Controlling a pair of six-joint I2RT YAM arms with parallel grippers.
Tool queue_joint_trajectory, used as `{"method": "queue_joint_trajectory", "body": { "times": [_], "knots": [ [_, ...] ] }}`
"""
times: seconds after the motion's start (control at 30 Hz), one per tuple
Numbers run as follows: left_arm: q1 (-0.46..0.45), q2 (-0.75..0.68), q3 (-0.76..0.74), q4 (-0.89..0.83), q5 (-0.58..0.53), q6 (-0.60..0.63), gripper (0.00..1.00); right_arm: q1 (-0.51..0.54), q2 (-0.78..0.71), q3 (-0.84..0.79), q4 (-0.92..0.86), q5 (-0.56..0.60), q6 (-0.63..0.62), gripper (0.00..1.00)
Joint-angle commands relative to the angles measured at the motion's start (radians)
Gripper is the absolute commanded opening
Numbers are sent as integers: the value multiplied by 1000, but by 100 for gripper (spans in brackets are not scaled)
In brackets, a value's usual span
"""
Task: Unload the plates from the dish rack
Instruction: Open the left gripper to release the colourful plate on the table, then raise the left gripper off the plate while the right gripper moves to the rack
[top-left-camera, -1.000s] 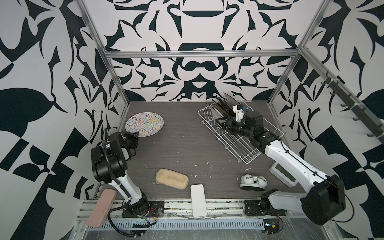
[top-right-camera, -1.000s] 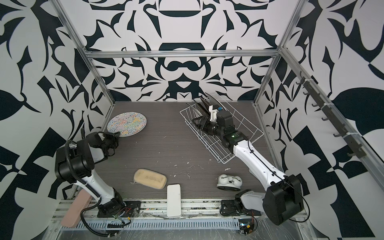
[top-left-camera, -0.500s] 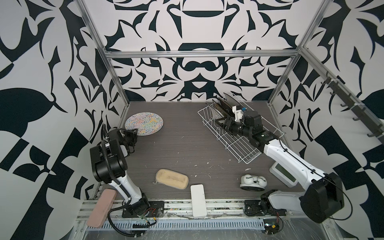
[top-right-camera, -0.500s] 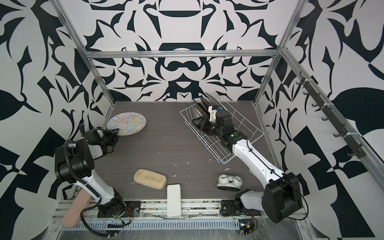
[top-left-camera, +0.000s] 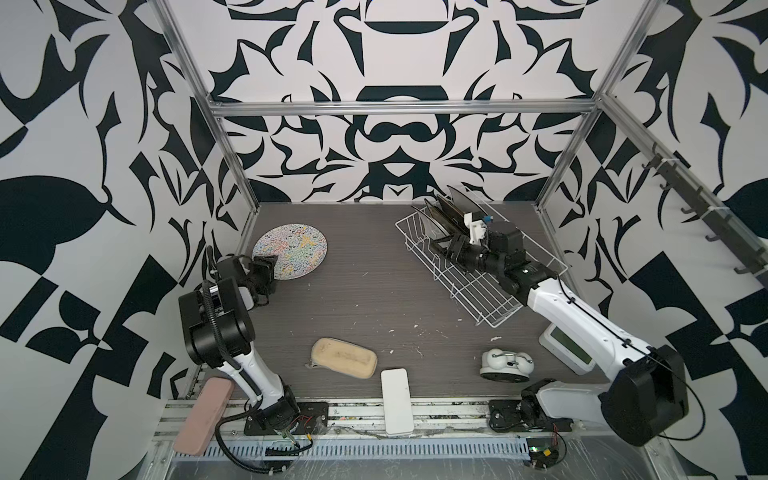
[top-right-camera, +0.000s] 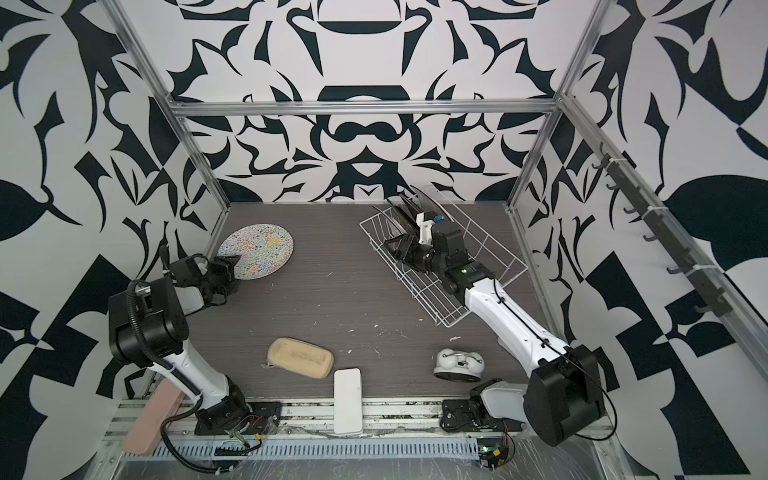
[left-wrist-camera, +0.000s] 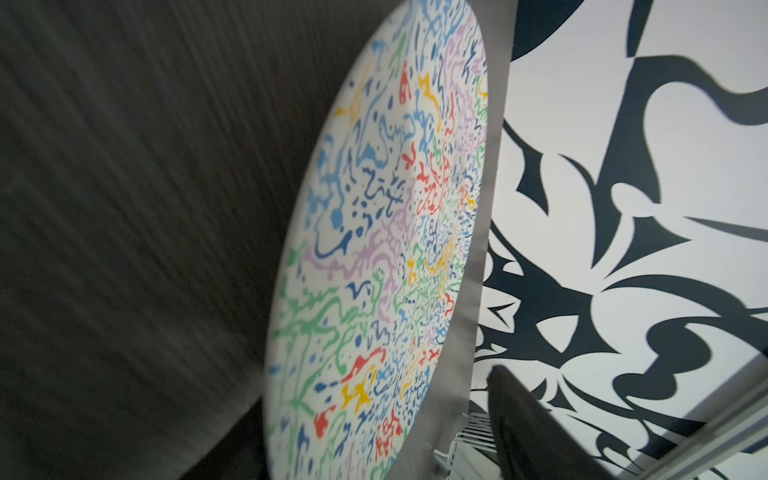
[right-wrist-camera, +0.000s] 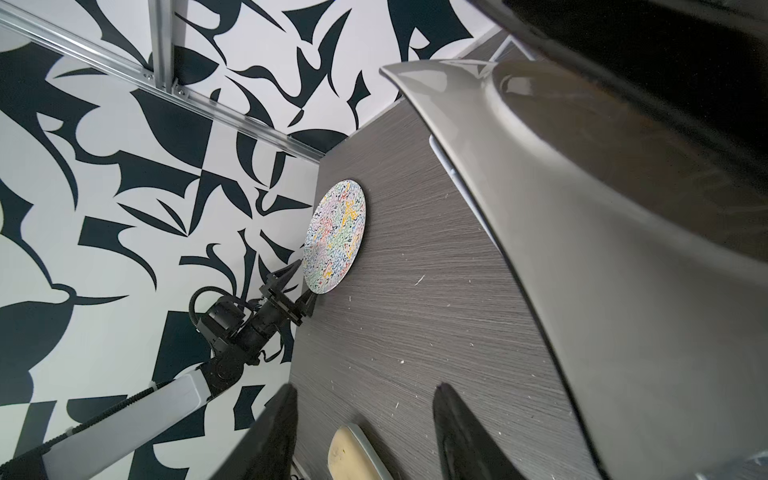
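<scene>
The round plate (top-left-camera: 290, 252) (top-right-camera: 256, 252) with multicolour squiggles lies flat on the table at the back left. My left gripper (top-left-camera: 266, 268) (top-right-camera: 226, 266) (left-wrist-camera: 374, 457) is open at its near rim, with one finger (left-wrist-camera: 528, 432) on each side of the edge. The white wire dish rack (top-left-camera: 490, 299) (top-right-camera: 419, 291) stands at the back right with dark square plates (top-left-camera: 453, 208) (top-right-camera: 411, 208) upright in its far end. My right gripper (top-left-camera: 436, 245) (top-right-camera: 392, 245) (right-wrist-camera: 365, 415) reaches into the rack, open and empty, right beside a glossy dark plate (right-wrist-camera: 582, 208).
A beige sponge (top-left-camera: 344, 357) (top-right-camera: 300, 357) and a white flat block (top-left-camera: 397, 401) (top-right-camera: 347, 401) lie near the front edge. A white round device (top-left-camera: 505, 365) and a white box with a screen (top-left-camera: 567, 347) sit front right. A pink block (top-left-camera: 203, 409) rests off the table's front left.
My left gripper's jaws have spread apart at the round plate's rim, and the gripper has otherwise hardly moved. The right arm has hardly moved.
</scene>
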Motion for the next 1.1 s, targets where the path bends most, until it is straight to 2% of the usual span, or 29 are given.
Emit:
{"method": "queue_joint_trajectory", "body": {
  "times": [0.0,0.1,0.23,0.67,0.87,1.07],
  "knots": [
    [4,-28,69,-132,-11,72,81,4,-44,34,12,16,-37,56],
    [4,-24,90,-175,-10,103,93,5,-55,31,5,27,-48,56],
    [4,-33,87,-191,-23,107,97,4,-63,32,5,32,-48,56],
    [4,-109,89,-360,-93,220,99,3,-108,11,-41,87,-101,56],
    [2,-156,48,-378,-55,255,99,5,-143,7,-87,119,-162,56],
    [-5,-290,-12,-408,-74,294,100,4,-180,69,-195,165,-281,56]
  ]
}}
